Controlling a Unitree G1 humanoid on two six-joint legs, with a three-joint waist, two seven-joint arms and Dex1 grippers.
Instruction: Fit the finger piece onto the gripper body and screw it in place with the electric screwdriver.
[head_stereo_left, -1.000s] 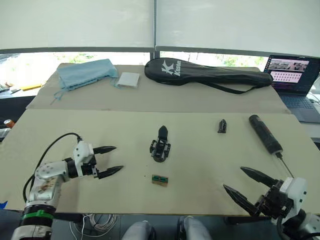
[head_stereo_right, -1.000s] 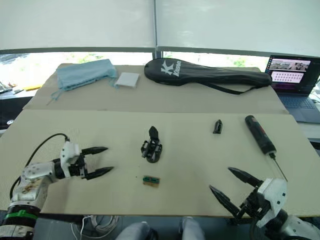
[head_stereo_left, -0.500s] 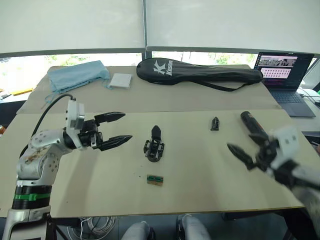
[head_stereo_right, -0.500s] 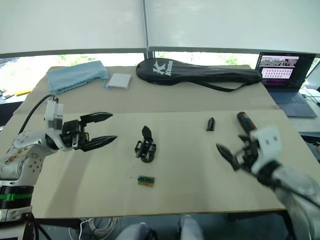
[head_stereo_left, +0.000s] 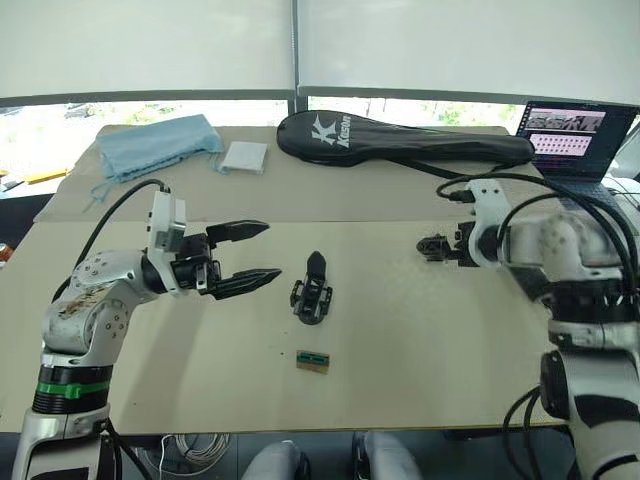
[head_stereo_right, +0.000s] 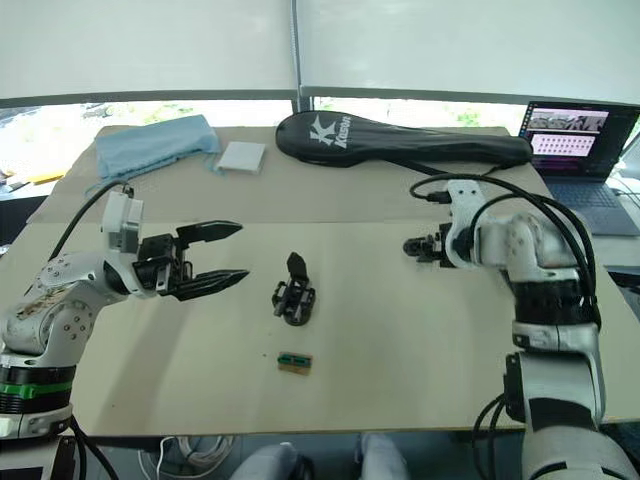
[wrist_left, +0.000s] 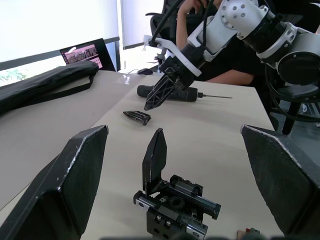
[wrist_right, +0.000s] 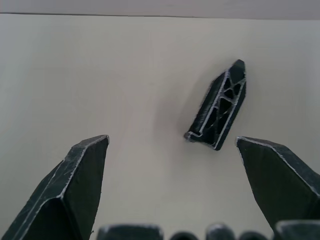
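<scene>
A: Two pincers are over the beige surface (head_stereo_left: 420, 340), and both are spread wide with nothing between their fingers. The left pincer (head_stereo_left: 251, 256) hangs above the left half of the surface, its fingertips aimed at the small black gripper body with a round base and one pointed finger (head_stereo_left: 312, 291), which stands near the middle of the surface, a short way from those tips.

B: And the right pincer (wrist_left: 159, 93)?

A: It reaches in from the right edge and sits just above the small black tapered plastic finger piece (wrist_right: 220, 107). In the right wrist view that piece lies flat on the surface, in the gap between the two fingers but nearer one of them, touching neither.

B: Where is the long black pen-shaped electric screwdriver (wrist_left: 172, 93)?

A: The left wrist view shows it lying on the surface just behind the right pincer, thin metal bit pointing toward the near edge, near the finger piece.

B: Anything else?

A: A small green and tan chip (head_stereo_left: 313, 361) lies toward the near edge, below the gripper body. Along the far edge sit a crumpled light blue cloth (head_stereo_left: 155, 145), a flat white square pad (head_stereo_left: 244, 157) and a long black racket bag (head_stereo_left: 400, 148). An open laptop (head_stereo_left: 572, 132) stands past the far right corner.
</scene>
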